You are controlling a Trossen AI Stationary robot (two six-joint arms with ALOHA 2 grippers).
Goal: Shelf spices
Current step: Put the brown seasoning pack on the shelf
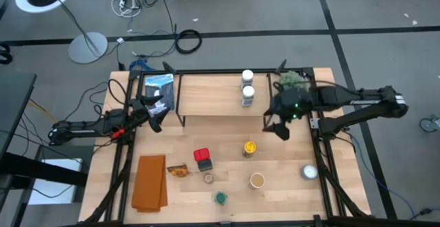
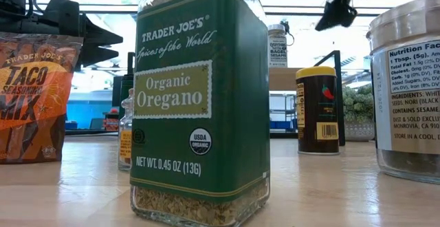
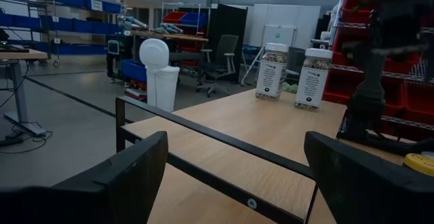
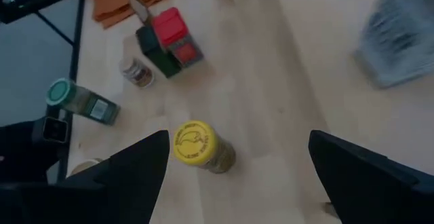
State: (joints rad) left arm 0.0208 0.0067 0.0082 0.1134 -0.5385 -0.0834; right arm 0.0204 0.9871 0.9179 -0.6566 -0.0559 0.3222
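From above, you see two white-capped jars [image 1: 247,88] standing on the shelf [image 1: 213,96]; the released right pincer [image 1: 275,125] hangs at their four o'clock, the left pincer [image 1: 157,117] released at the shelf's nine o'clock. At worktop level, one green oregano jar [image 2: 199,103] fills your picture. Your right wrist camera shows the yellow-lidded jar [image 4: 196,144] between its spread fingers.

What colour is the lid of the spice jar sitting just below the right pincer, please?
Yellow: the yellow-lidded jar shows best in the right wrist view, between the open fingers.
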